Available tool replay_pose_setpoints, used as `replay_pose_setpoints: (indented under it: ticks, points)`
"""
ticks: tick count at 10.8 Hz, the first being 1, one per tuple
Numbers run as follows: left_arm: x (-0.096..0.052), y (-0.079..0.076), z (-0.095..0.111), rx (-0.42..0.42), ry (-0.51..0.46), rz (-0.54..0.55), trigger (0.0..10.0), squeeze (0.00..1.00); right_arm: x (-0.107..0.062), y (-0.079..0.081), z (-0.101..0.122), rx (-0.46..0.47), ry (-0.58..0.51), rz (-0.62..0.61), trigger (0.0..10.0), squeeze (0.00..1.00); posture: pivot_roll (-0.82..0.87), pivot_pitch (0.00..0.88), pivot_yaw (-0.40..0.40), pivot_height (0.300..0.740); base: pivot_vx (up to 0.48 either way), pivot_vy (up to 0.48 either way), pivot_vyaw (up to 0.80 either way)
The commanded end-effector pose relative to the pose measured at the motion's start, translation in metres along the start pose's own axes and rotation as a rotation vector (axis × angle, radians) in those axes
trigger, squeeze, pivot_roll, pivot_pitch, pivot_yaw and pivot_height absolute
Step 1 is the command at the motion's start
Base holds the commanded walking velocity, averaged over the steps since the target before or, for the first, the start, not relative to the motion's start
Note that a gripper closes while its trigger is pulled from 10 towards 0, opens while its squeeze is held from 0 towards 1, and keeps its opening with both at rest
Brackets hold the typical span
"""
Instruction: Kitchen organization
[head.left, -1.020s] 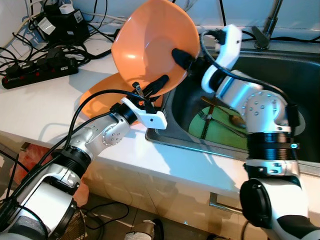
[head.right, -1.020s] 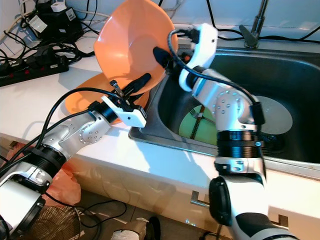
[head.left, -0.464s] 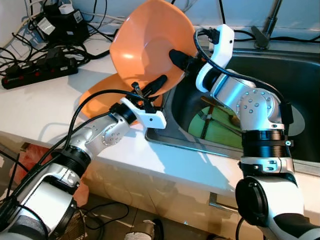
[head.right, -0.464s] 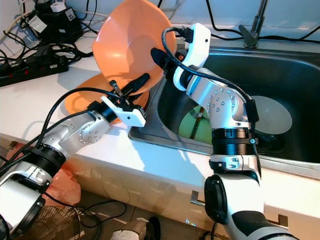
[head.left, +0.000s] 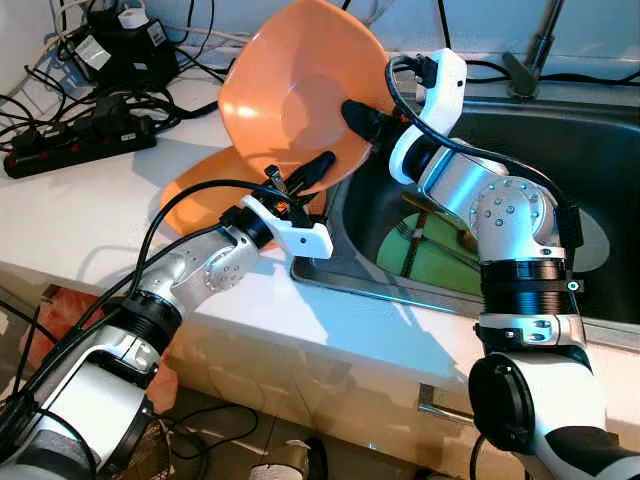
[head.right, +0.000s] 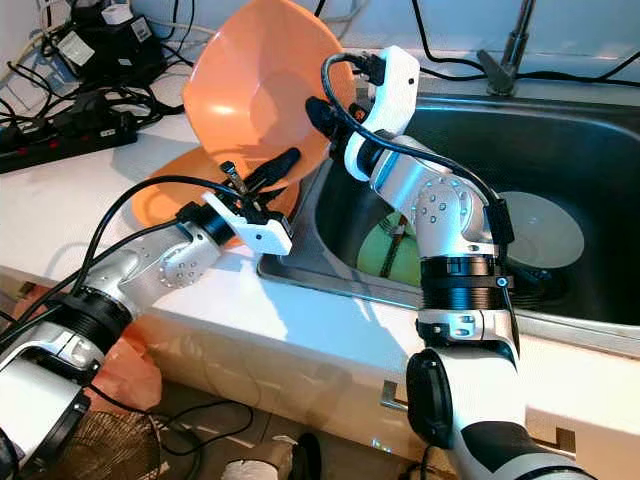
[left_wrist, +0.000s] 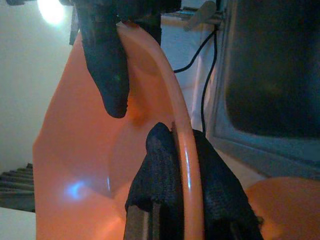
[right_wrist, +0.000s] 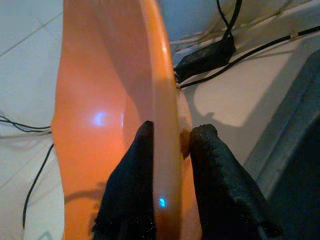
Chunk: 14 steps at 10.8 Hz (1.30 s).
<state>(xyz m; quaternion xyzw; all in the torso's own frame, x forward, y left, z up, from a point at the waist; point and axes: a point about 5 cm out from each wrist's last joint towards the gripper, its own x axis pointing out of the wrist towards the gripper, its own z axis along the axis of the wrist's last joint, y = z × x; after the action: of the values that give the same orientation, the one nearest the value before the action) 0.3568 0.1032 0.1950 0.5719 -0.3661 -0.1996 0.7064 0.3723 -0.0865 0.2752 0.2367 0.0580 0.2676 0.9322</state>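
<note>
A large orange bowl (head.left: 290, 90) is held up on edge above the counter, beside the sink's left rim. My left gripper (head.left: 318, 166) is shut on its lower rim, and in the left wrist view its fingers (left_wrist: 155, 170) pinch that rim (left_wrist: 186, 150). My right gripper (head.left: 358, 112) is shut on the bowl's right rim, one finger inside. Its pads (right_wrist: 132, 165) sit on both sides of the orange edge (right_wrist: 162, 100). A second orange bowl (head.left: 190, 200) lies on the white counter under the raised one.
The steel sink (head.left: 560, 150) holds a green plate (head.left: 445, 270) with utensils on it and a white disc (head.right: 540, 230). Black power strips and tangled cables (head.left: 90, 130) crowd the counter's back left. A faucet (head.left: 540, 50) stands behind the sink.
My right arm has shifted a little to the left, and the raised bowl has moved slightly left with it. Both grippers have kept their hold.
</note>
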Motion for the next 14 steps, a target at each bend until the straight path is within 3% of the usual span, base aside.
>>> replay_pose_setpoints:
  ticks: [1,5,7,8,9,10,14]
  points:
    - [0.000,0.002,0.004,-0.017,-0.037,0.028,0.0,0.00,0.000,-0.001,0.004,-0.001,-0.012,-0.003,0.0,0.00,0.15,0.106,0.128,0.740,0.000,0.000,0.00]
    - [0.000,0.003,0.005,-0.002,-0.044,0.038,0.0,0.00,0.000,-0.002,0.002,-0.002,-0.005,-0.010,0.0,0.00,0.15,0.109,0.125,0.740,0.000,0.000,0.00]
    - [0.000,0.005,0.003,0.008,-0.039,0.044,0.8,0.00,0.000,-0.002,0.001,-0.006,0.002,-0.013,0.0,0.00,0.14,0.109,0.124,0.740,0.000,0.000,0.00]
    - [0.000,0.004,0.003,0.009,-0.035,0.046,3.3,0.00,0.000,-0.002,0.002,-0.003,-0.003,-0.011,0.0,0.00,0.14,0.109,0.123,0.740,0.000,0.000,0.00]
    - [0.000,0.005,0.002,0.004,-0.024,0.061,10.0,0.00,0.001,-0.002,0.003,0.001,-0.007,-0.007,0.0,0.00,0.14,0.109,0.121,0.740,0.000,0.000,0.00]
    - [0.001,0.008,0.001,0.005,-0.020,0.080,10.0,1.00,0.001,-0.001,0.004,0.005,-0.013,-0.002,0.0,0.00,0.14,0.108,0.120,0.740,0.000,0.000,0.00]
    - [0.001,0.013,0.001,0.010,-0.029,0.109,10.0,1.00,0.002,0.001,0.007,0.027,-0.033,0.015,0.0,0.00,0.14,0.108,0.120,0.740,0.000,0.000,0.00]
